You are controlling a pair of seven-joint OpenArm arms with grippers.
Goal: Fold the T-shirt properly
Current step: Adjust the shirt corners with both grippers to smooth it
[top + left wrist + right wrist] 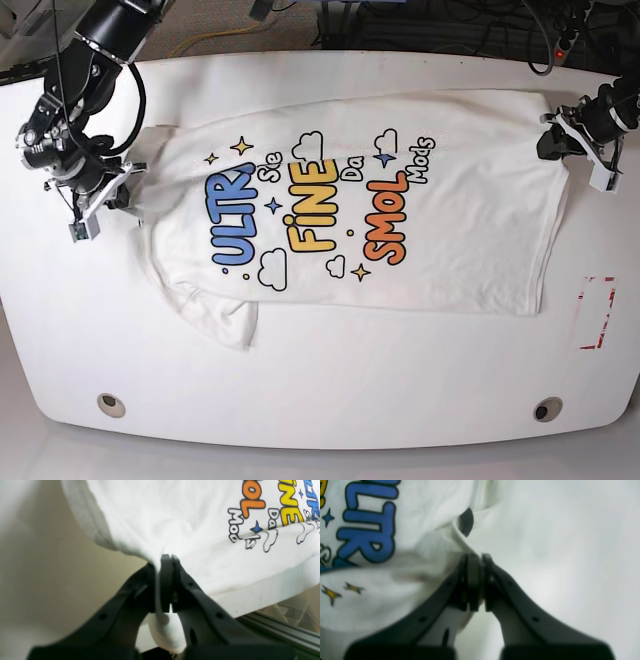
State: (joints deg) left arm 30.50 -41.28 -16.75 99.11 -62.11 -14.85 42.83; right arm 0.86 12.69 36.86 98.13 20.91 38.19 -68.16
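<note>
One T-shirt point(400, 240) held up over table point(320, 380); two claws, left claw point(166, 557) and right claw point(476, 555), each clenched on its fabric

Both wrist views cut the T-shirt point(175, 525) print off at their edges, pretty blurry too. In the base view a sleeve sticks out at the T-shirt's lower left corner.
</note>
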